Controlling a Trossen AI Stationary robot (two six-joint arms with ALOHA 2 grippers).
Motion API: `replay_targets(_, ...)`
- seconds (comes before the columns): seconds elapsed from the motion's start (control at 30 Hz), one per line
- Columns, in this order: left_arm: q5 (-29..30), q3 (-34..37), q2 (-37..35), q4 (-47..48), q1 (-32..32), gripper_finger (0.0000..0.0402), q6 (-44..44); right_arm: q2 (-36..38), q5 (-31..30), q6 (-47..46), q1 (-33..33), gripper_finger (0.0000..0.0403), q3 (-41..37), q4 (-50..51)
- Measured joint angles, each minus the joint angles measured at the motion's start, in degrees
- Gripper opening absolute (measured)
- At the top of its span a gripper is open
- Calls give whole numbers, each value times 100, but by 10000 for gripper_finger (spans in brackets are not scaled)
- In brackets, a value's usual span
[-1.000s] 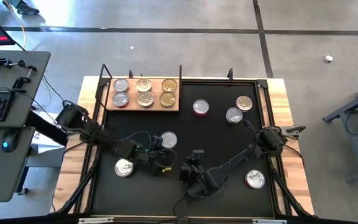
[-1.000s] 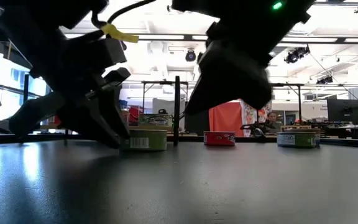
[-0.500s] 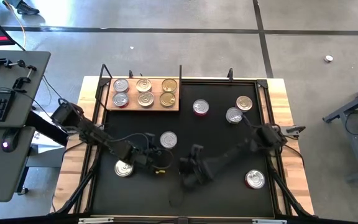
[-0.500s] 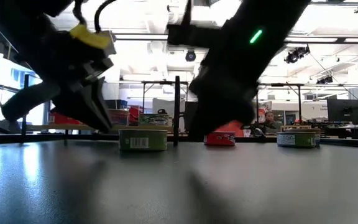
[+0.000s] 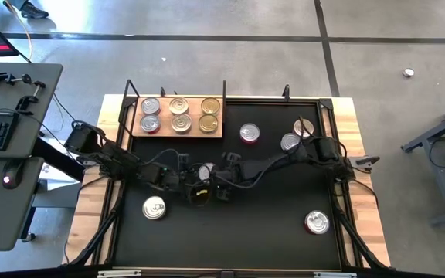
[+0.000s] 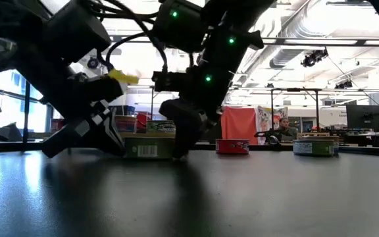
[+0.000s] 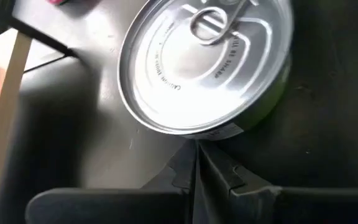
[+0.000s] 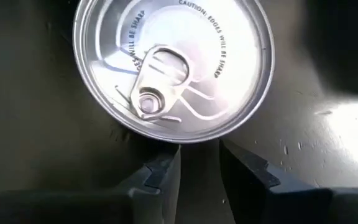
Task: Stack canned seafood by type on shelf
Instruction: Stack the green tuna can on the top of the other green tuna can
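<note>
Silver-lidded can (image 5: 205,171) sits mid-mat. Left gripper (image 7: 197,163), fingers shut, presses its side; right gripper (image 8: 199,163), fingers slightly parted, w/ tips at its opposite rim.

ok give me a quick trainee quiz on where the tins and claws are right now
1. Of the left claw and the right claw, which is at the middle tin? A left only, B right only, C both.
2. True or false: the left claw is clamped around the middle tin.
3. How many tins stand on the shelf?

Key: 1 C. 2 false, its fingers are shut together beside the tin. 3 six.
</note>
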State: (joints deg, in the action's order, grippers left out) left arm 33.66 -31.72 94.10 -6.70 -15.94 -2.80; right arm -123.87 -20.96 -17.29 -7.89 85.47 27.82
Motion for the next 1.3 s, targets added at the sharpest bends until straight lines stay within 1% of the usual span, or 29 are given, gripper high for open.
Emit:
replay_targets(0.13, -61, 50, -1, -173, -108, 9, -132, -5, -8, 234, -60, 105, 7, -76)
replay_targets(0.27, -167, 39, -64, -105, -417, 9, 70, -21, 7, -49, -288, 105, 149, 142)
replay_targets(0.4, -293, 19, -228, 4, -812, 9, 507, -26, 192, -384, -642, 105, 398, 287)
replay_targets(0.5, -245, 16, -410, 34, -1142, 9, 890, -24, 433, -643, -846, 105, 545, 381)
replay_targets(0.63, -339, 8, -717, 101, -1516, 9, 1435, -15, 979, -1166, -998, 105, 743, 377)
replay_targets(0.87, -648, 6, -1135, 285, -1798, 9, 2376, -15, 1321, -1640, -903, 105, 822, 435)
replay_targets(1.0, -1003, -4, -1283, 368, -1867, 9, 3026, -15, 2021, -1761, -772, 105, 839, 463)
replay_targets(1.1, -1084, -3, -1317, 424, -1972, 9, 3070, -15, 2232, -1666, -707, 105, 839, 522)
replay_targets(1.3, -881, 3, -1323, 562, -2088, 9, 3111, -13, 2253, -1382, -703, 105, 837, 589)
